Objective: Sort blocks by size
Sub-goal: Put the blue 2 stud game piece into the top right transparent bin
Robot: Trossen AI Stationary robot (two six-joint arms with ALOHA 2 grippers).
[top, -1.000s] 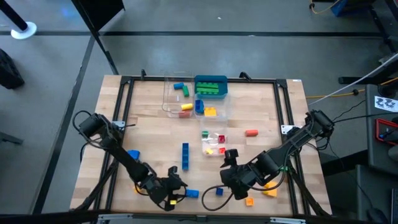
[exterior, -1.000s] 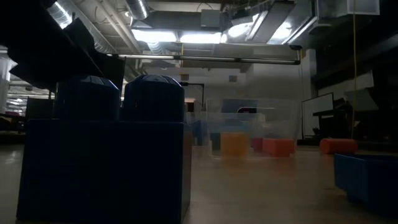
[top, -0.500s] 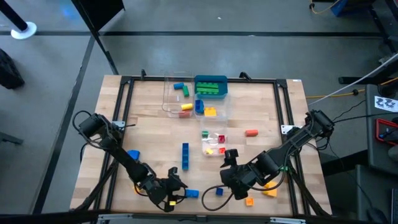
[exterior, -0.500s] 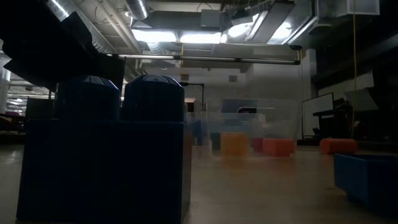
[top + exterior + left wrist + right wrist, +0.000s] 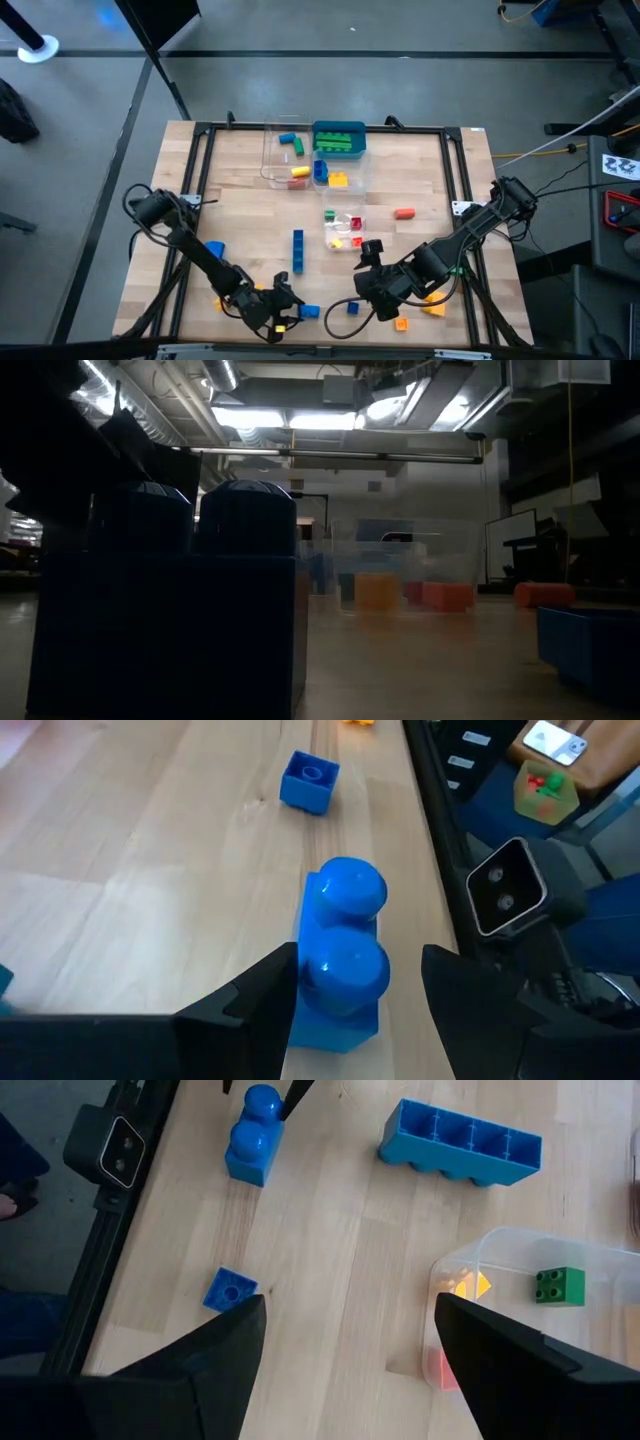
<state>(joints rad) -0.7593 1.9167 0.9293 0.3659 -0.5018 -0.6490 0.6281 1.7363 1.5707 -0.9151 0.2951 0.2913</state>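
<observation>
A blue two-stud brick (image 5: 340, 955) stands studs up near the table's front edge (image 5: 308, 311) and fills the left of the low view (image 5: 170, 600). My left gripper (image 5: 360, 995) (image 5: 285, 306) is open, one finger on each side of this brick; no grip shows. My right gripper (image 5: 345, 1370) (image 5: 365, 287) hangs open above the table, right of it, holding nothing. A small blue cube (image 5: 352, 307) (image 5: 308, 780) lies between the two grippers. A long blue bar (image 5: 298, 250) (image 5: 460, 1145) lies on the table farther back.
Clear tubs (image 5: 290, 155) (image 5: 345, 230) with small blocks and a teal tray (image 5: 339, 140) holding a green brick stand toward the far side. Loose blocks: blue (image 5: 215, 250), red (image 5: 404, 213), orange (image 5: 401, 323) (image 5: 432, 308). The black frame rail (image 5: 440, 870) runs along the front edge.
</observation>
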